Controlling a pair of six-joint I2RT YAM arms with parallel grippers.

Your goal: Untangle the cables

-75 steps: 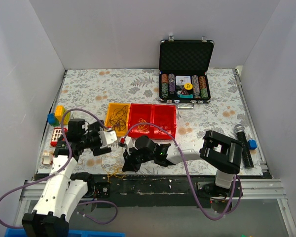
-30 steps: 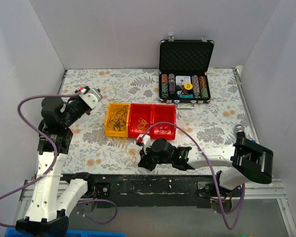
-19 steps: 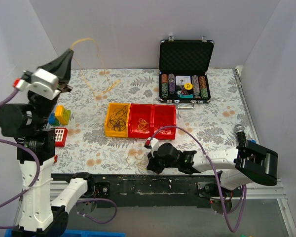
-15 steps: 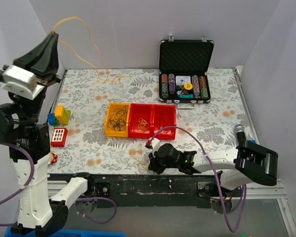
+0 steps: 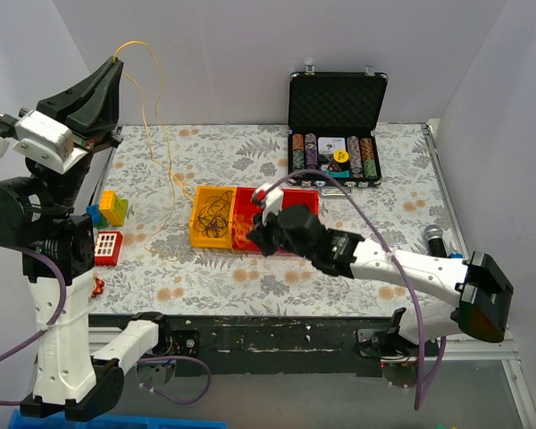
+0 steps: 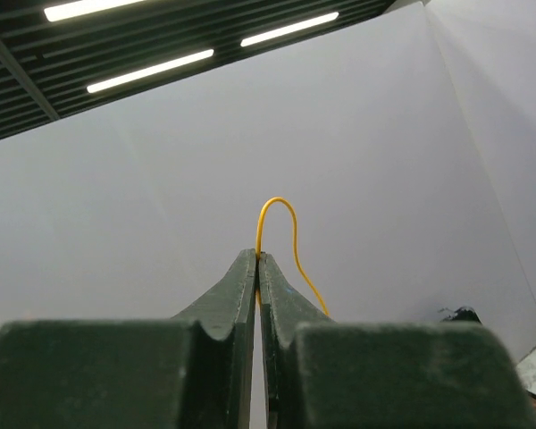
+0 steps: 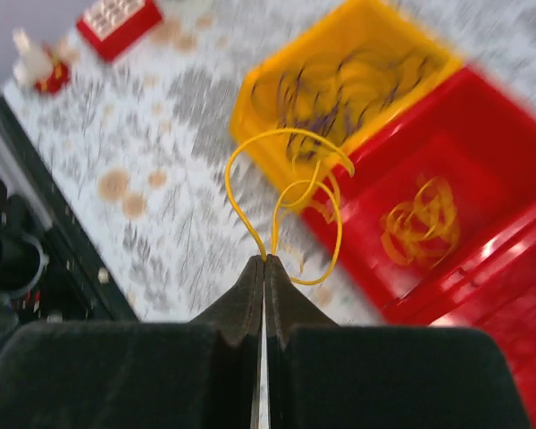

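A thin yellow cable hangs from my left gripper. My left gripper is raised high at the left, shut on one end; the left wrist view shows the cable arching out of the shut tips. From there it hangs down toward the table and the bins. My right gripper hovers at the front of the bins, shut on another yellow cable, which loops above its tips. Dark cables lie in the yellow bin, orange cables in the red bin.
An open black case of poker chips stands at the back. A microphone lies at the right. Toy blocks and a red block sit at the left, beside my left arm.
My left arm has swung from the table's front up high, drawing the yellow cable out. The right gripper has moved from the front edge up toward the bins, still gripping the other cable.
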